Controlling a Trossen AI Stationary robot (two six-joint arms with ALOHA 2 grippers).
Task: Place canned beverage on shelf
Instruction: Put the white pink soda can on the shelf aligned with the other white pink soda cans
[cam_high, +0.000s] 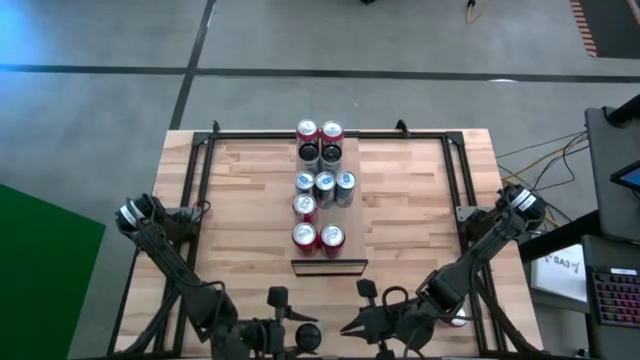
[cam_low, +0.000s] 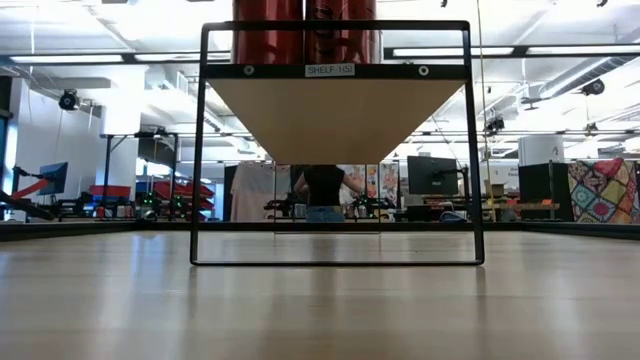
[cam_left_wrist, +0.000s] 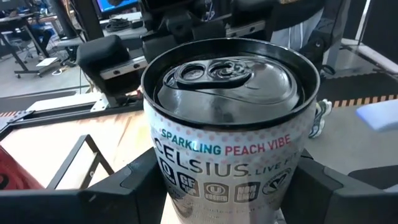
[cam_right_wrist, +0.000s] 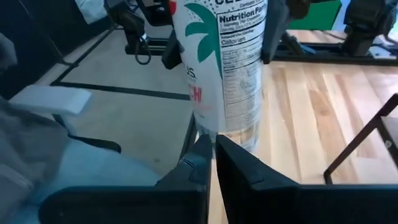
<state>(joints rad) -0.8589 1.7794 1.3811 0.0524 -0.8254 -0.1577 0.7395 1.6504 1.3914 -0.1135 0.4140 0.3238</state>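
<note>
White and silver, the can (cam_left_wrist: 230, 124) sits upright between your left gripper (cam_left_wrist: 230, 199) fingers, which are closed around its sides, at the near table edge. Your right gripper (cam_right_wrist: 211, 155) waits just beside it, pinched shut on nothing. Farther out, the shelf (cam_high: 352, 240) already carries a row of cans (cam_high: 320, 185) toward its far end. You've picked up; carrying over and setting down remain.

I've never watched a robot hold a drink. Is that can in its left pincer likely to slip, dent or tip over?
The can looks smooth and glossy, so it could slide in the left pincer. Its tab seems unopened; if it is full, it would be fairly heavy and resist denting. Tall and narrow, it would probably tip if nudged near the top.
</note>
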